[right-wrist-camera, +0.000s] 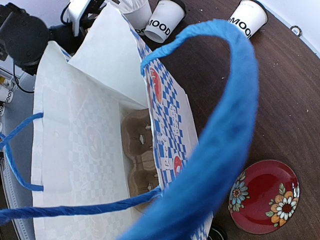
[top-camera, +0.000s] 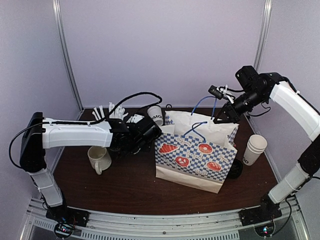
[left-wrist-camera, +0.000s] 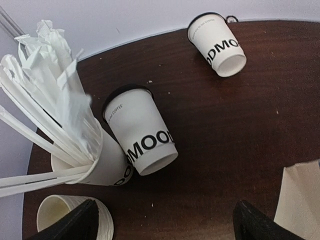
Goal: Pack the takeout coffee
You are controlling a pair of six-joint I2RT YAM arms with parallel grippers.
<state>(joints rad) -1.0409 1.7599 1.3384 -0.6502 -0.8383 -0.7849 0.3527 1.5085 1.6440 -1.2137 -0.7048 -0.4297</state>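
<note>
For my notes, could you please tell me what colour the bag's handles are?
The handles are blue, clearest in the right wrist view.

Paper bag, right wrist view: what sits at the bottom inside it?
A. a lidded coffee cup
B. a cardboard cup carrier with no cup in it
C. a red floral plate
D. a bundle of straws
B: a cardboard cup carrier shows down inside the paper bag with no cup in it; the lidded coffee cups are out on the table.
</note>
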